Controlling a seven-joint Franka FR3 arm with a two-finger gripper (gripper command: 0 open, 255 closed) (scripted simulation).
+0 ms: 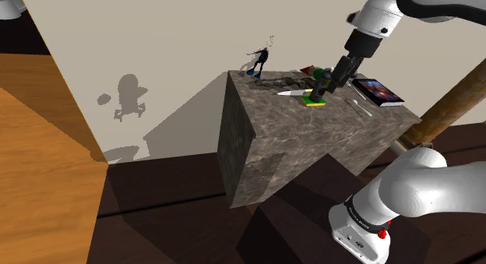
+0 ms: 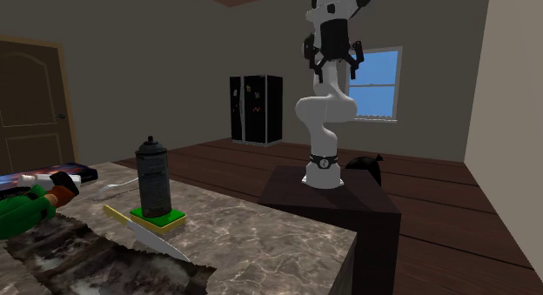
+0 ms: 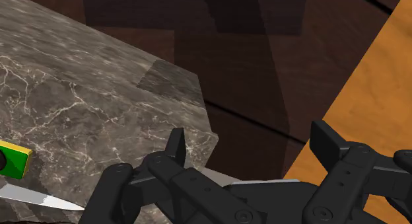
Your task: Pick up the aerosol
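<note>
Judging from its look, the dark grey cylindrical aerosol can with a domed black cap should be light, stiff and smooth-walled, so slippery rather than fragile. I would take it across the straight mid-body, below the shoulder, with a gentle squeeze. It stands upright on a green-topped yellow sponge, a soft footing that I expect lets it rock if nudged. In the second exterior view a yellow-handled knife lies just beside the sponge at six o'clock. Both rest on the grey veined marble block. My black two-finger gripper has its fingers spread with nothing between them, looking past the block's corner. In the shoulder view the black hand and the can overlap near the middle of the block top, so I cannot tell how far apart they are. The can's label and nozzle are too dim to make out.
</note>
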